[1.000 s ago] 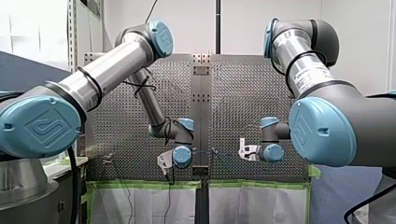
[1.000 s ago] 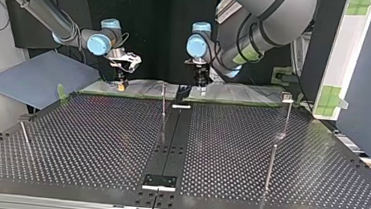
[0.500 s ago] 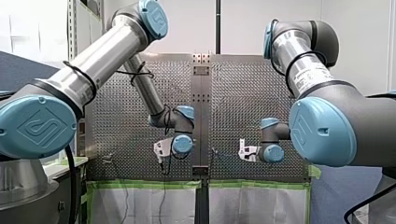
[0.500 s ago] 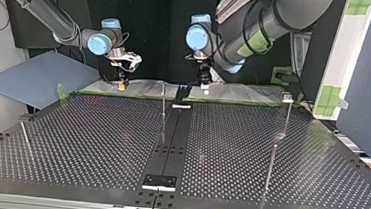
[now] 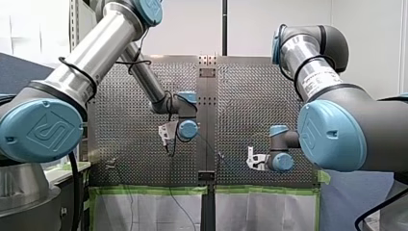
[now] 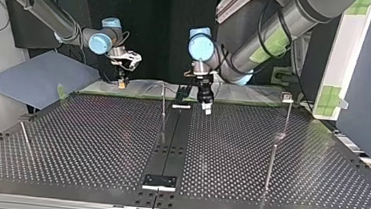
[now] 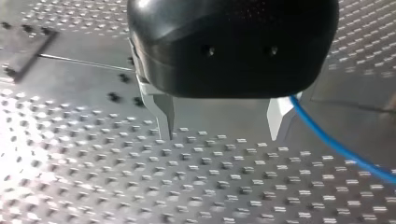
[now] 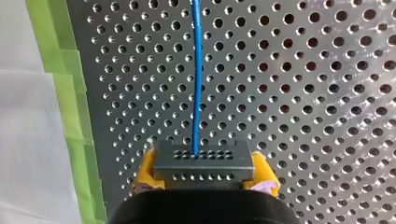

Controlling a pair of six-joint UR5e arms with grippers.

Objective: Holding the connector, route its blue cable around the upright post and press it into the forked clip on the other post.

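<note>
Two yellow pads [image 8: 145, 170] of my right claw [image 8: 204, 178] clamp the connector [image 8: 204, 161].

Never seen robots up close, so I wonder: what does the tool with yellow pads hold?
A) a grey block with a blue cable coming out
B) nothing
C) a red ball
A: the right wrist view shows my right tool shut on a grey block, a blue cable running out of it.

connector [image 8: 204, 161] in right hand [image 8: 204, 171], cable [image 8: 197, 70] ahead over table [image 8: 308, 93], left hand [image 7: 223, 134] beside cable
</note>
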